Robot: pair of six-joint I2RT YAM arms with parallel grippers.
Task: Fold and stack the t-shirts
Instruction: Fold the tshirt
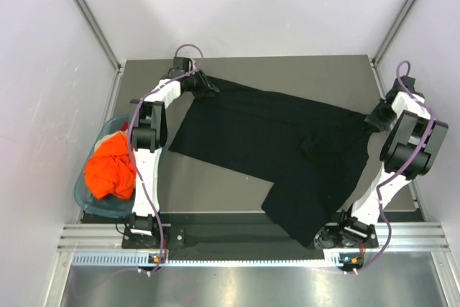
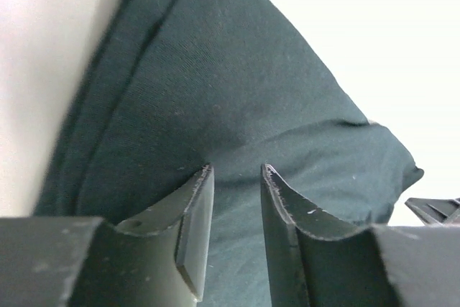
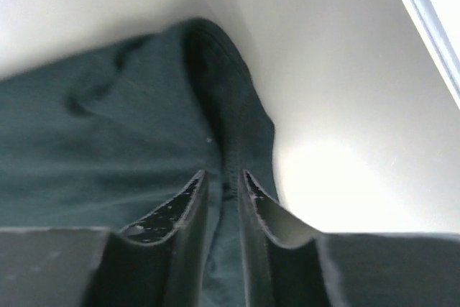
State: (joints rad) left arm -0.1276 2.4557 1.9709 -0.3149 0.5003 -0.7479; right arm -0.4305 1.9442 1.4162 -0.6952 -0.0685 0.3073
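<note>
The large black t-shirt (image 1: pixel 273 141) lies spread across the table, its far edge running between my two grippers and its lower part hanging toward the near right edge. My left gripper (image 1: pixel 210 90) is at the shirt's far left corner, jaws partly open over the cloth (image 2: pixel 215 84) in the left wrist view (image 2: pixel 237 170). My right gripper (image 1: pixel 372 121) is at the shirt's right edge, jaws slightly open over a fold of the cloth (image 3: pixel 108 127) in the right wrist view (image 3: pixel 223 174). The orange t-shirt (image 1: pixel 109 170) lies crumpled in the basket at the left.
The teal plastic basket (image 1: pixel 83 192) sits off the table's left edge, beside the left arm. White walls enclose the table on three sides. A metal rail runs along the near edge by the arm bases.
</note>
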